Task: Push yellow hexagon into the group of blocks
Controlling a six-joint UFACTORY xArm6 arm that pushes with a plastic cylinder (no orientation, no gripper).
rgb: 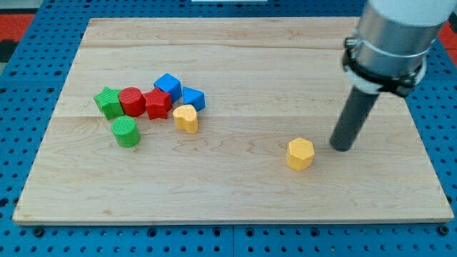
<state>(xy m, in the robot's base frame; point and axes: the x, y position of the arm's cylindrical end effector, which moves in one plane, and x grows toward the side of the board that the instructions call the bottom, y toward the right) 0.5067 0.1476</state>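
You cannot see the arm (394,32) whole: the view's top edge cuts it off above the grey collar, well above my tip (342,146). Far to the view's left of my tip, the red cylinder (131,101) hides part of the green star (108,102), and the red star (157,104) covers a lower edge of one of the two blue blocks (178,91), whose shapes you cannot make out surely. The board (235,200) hides most of the pegboard beneath.

Pale wooden board (235,193) lies flat on blue pegboard table (28,57), holes dotting it at view's left, right and bottom. Red strip (28,18) shows beyond board, view's top left.
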